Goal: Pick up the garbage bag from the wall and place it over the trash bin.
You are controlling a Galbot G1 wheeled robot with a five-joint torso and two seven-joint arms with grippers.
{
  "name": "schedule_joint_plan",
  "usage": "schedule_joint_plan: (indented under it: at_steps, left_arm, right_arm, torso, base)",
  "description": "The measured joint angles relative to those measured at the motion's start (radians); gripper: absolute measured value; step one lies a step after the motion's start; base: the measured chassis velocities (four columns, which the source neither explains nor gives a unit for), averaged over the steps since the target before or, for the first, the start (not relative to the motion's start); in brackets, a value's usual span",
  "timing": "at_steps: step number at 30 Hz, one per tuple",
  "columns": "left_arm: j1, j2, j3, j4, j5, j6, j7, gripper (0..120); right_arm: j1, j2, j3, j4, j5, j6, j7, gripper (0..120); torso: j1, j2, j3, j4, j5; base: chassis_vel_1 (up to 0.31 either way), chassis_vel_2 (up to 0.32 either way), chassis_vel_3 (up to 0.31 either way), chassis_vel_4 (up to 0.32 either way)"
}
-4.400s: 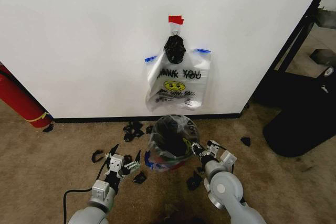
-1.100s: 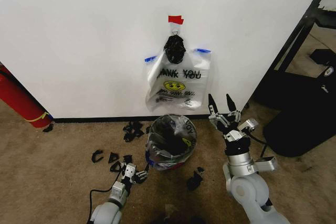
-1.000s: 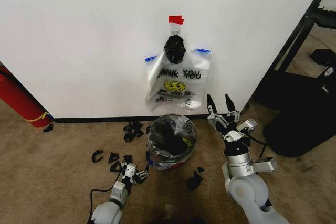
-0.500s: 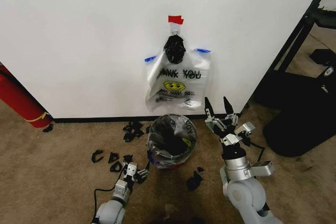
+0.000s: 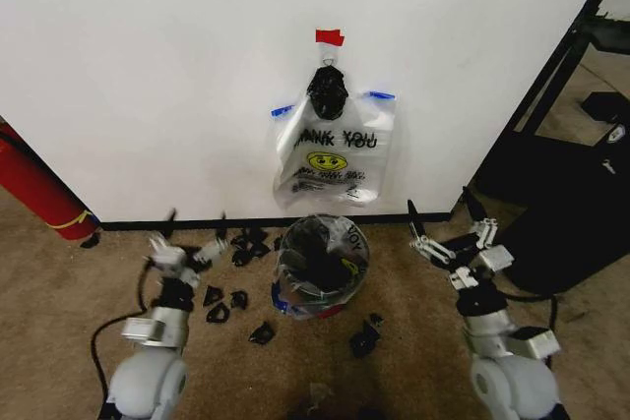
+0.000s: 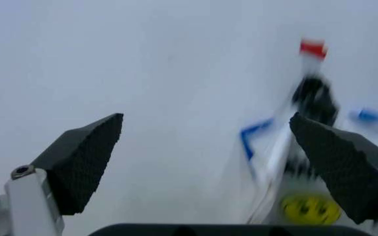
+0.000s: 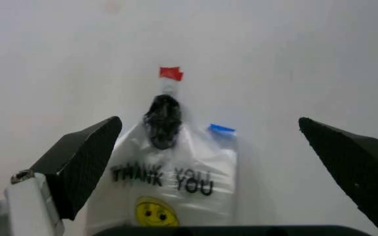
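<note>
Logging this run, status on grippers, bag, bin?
Left gripper and right gripper open, empty, flanking trash bin. Garbage bag hangs on wall. Black scraps litter floor; path unobstructed.

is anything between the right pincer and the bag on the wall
Nothing visible. The open right pincer faces the see-through plastic "THANK YOU" bag with blue handles on the white wall, with open space between.

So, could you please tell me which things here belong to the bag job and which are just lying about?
Belonging to the job:
- garbage bag, hanging on the wall
- trash bin, on the floor below the bag
- left gripper and right gripper, both open, either side of the bin

Just lying about:
- black scraps on the carpet
- red cylinder
- black bulky thing
</note>
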Motion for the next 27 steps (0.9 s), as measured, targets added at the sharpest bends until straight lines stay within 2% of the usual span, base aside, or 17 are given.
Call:
schedule_joint_plan:
  at_steps: [4, 9, 12, 27]
  left_arm:
    - [0.003, -0.008, 0.007, -0.033, -0.043, -0.011, -0.003, 100]
    - [-0.003, -0.022, 0.005, -0.023, -0.063, -0.021, 0.006, 100]
    - [0.004, -0.030, 0.007, -0.016, -0.062, -0.023, 0.006, 100]
    - [0.030, -0.048, 0.008, 0.012, -0.037, -0.037, 0.009, 100]
  right_arm:
    - [-0.048, 0.064, 0.043, 0.009, -0.015, 0.001, 0.000, 100]
    - [-0.073, 0.117, 0.046, -0.015, -0.110, 0.060, 0.162, 100]
    - [-0.073, 0.123, 0.036, -0.027, -0.112, 0.075, 0.187, 100]
    - [-0.035, 0.142, -0.008, -0.048, -0.105, 0.121, 0.093, 100]
  torso:
    - [0.000, 0.000, 0.000, -0.0002, -0.0002]
    - [0.000, 0.000, 0.000, -0.0001, -0.0003]
    - [0.000, 0.000, 0.000, 0.0001, -0.0001]
    - [0.000, 0.000, 0.000, 0.0001, -0.0002]
  base:
    - [0.000, 0.000, 0.000, 0.000]
    - [0.000, 0.000, 0.000, 0.000]
    - [0.000, 0.000, 0.000, 0.000]
    - [0.000, 0.000, 0.000, 0.000]
